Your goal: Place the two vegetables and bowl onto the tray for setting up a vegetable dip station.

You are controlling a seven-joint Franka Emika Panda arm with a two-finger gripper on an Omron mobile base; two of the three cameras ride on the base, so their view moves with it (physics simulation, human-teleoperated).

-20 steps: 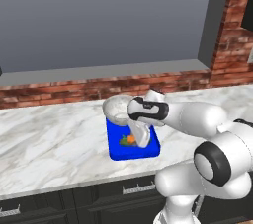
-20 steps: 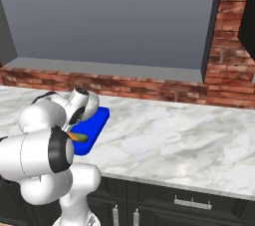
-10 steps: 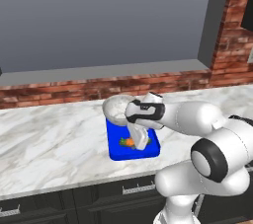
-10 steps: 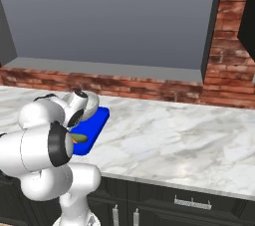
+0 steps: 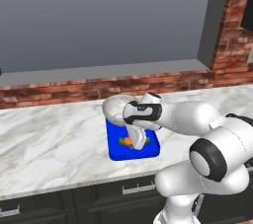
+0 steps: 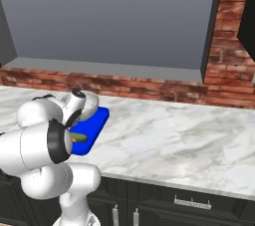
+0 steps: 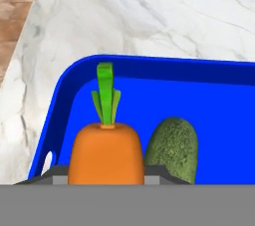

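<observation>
Two vegetables lie side by side on the blue tray (image 7: 219, 115) in my hand view: the carrot (image 7: 106, 150), its green stem pointing toward the tray's far rim, and the cucumber (image 7: 173, 149) just beside it, the two close enough that I cannot tell whether they touch. From the left base view I see the gripper (image 5: 139, 141) lowered over the tray (image 5: 116, 153), right above the carrot (image 5: 127, 141) and cucumber (image 5: 145, 141). The fingers themselves are hidden from me, so I cannot tell whether they are spread or pinching anything. The speckled bowl (image 5: 114, 108) sits at the tray's far end, partly behind the arm; I cannot make out whether it rests on the tray or on the marble counter (image 5: 49, 139). A handle slot (image 7: 47, 162) shows in the tray's near corner. I can read no writing, brand or label on anything.
</observation>
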